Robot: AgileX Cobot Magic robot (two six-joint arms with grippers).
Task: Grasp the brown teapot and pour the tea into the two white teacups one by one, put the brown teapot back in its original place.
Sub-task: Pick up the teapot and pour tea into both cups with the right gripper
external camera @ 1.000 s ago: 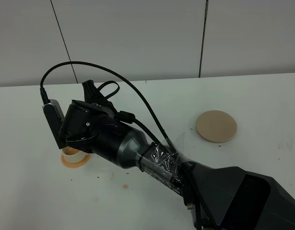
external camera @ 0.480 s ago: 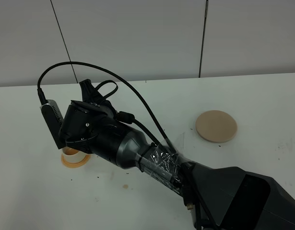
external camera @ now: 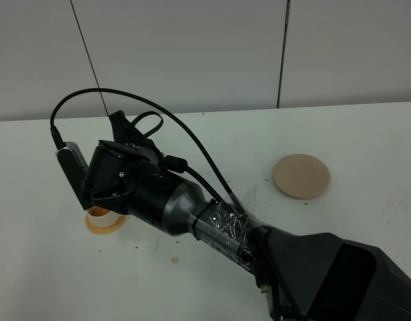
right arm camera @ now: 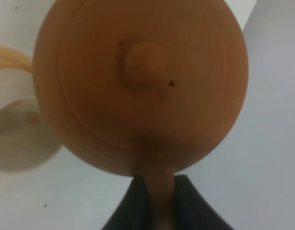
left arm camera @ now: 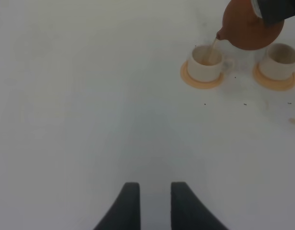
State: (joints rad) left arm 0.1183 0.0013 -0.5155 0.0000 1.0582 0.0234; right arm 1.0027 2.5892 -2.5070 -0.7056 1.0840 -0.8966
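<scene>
In the left wrist view the brown teapot (left arm camera: pixel 250 26) hangs tilted, and a thin stream of tea (left arm camera: pixel 213 48) runs from its spout into one white teacup (left arm camera: pixel 205 64). The other teacup (left arm camera: pixel 280 61) stands beside it. My right gripper (right arm camera: pixel 154 203) is shut on the teapot's (right arm camera: pixel 142 81) handle; a cup (right arm camera: pixel 17 139) shows below. In the high view my right arm (external camera: pixel 131 187) hides the teapot and all but one cup (external camera: pixel 101 215). The beige disc (external camera: pixel 301 176) lies bare at the right. My left gripper (left arm camera: pixel 151 203) is empty, its fingers slightly apart, far from the cups.
Each cup stands on a small orange coaster (left arm camera: pixel 201 81), (left arm camera: pixel 274 82). Small dark specks and a brownish spot (external camera: pixel 173 259) lie on the white table (external camera: pixel 365 134) near the cups. A grey wall stands behind the table's far edge.
My right wrist has stayed still over the cup. Nothing has visibly moved.
</scene>
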